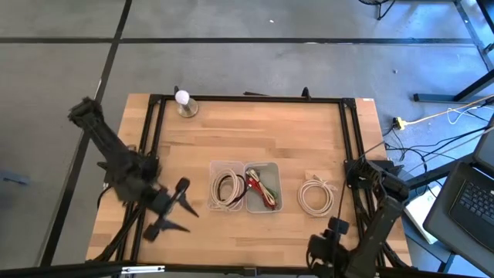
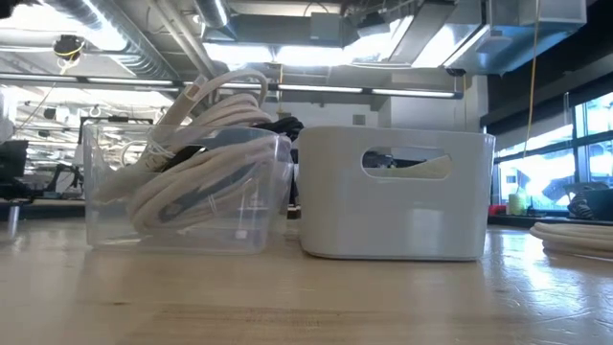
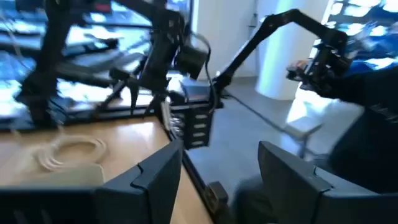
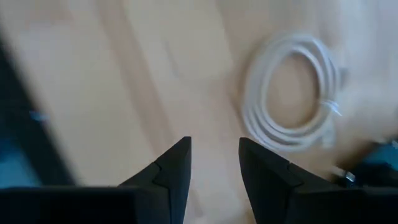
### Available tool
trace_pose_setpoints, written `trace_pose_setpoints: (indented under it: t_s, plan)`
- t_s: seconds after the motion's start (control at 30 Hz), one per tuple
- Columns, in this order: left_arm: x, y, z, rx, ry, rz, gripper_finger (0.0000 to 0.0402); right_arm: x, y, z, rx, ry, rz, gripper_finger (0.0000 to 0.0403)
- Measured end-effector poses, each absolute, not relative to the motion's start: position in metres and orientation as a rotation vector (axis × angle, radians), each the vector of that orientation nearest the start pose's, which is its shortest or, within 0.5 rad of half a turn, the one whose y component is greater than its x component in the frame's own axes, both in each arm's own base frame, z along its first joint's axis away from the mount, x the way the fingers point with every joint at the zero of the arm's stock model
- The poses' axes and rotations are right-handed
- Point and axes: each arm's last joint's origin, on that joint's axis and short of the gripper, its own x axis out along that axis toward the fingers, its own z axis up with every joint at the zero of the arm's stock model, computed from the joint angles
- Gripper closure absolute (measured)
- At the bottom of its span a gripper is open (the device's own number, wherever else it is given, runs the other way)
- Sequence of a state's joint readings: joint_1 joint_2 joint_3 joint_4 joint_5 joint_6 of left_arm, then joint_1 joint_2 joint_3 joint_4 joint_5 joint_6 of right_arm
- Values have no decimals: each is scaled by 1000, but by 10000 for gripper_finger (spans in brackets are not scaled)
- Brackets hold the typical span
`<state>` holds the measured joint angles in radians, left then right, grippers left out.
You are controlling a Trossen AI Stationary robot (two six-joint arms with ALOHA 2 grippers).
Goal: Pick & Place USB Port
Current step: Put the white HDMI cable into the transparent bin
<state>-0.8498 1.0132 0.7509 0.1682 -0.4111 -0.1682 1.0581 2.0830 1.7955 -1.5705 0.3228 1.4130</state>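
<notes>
The left gripper (image 1: 176, 207) sat at lower left of the high view, fingers spread wide and holding nothing. The right gripper (image 4: 214, 163), partly open and empty, was hard to make out at the bottom right edge. At centre, 2 bins touched: the clear bin (image 1: 226, 188) held coiled white and dark cables, the white bin (image 1: 263, 188) red and green ones. A white USB cable coil (image 1: 317, 194) lay on the table (image 1: 255, 127) right of them.
</notes>
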Motion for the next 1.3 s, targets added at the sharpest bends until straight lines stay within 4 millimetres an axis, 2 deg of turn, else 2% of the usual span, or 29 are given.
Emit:
trace_pose_setpoints:
  t_s: [0.1, 0.23, 0.4, 0.47, 0.63, 0.87, 1.03, 1.13, 1.3]
  plan:
    - [156, -185, 306, -35, 70, -386, 195, 188, 309, 206, -125, 1411, -589, 265]
    - [161, -206, 294, 62, 31, -331, 195, 197, 281, 180, -215, 1489, -688, 265]
    - [173, -218, 276, 128, 40, -262, 199, 219, 256, 170, -249, 1573, -692, 265]
    - [176, -220, 272, 131, 45, -246, 198, 226, 253, 168, -239, 1606, -642, 265]
    - [178, -219, 277, 96, 8, -271, 197, 239, 252, 164, -197, 1600, -548, 265]
    - [176, -222, 279, 80, -8, -330, 203, 242, 253, 163, -219, 1603, -474, 265]
    - [176, -222, 279, 102, -12, -326, 204, 248, 258, 157, -167, 1529, -414, 265]
    - [176, -222, 279, 112, -14, -327, 203, 244, 254, 147, -184, 1536, -430, 265]
    - [176, -222, 279, 135, -18, -327, 202, 228, 236, 125, -231, 1562, -564, 265]
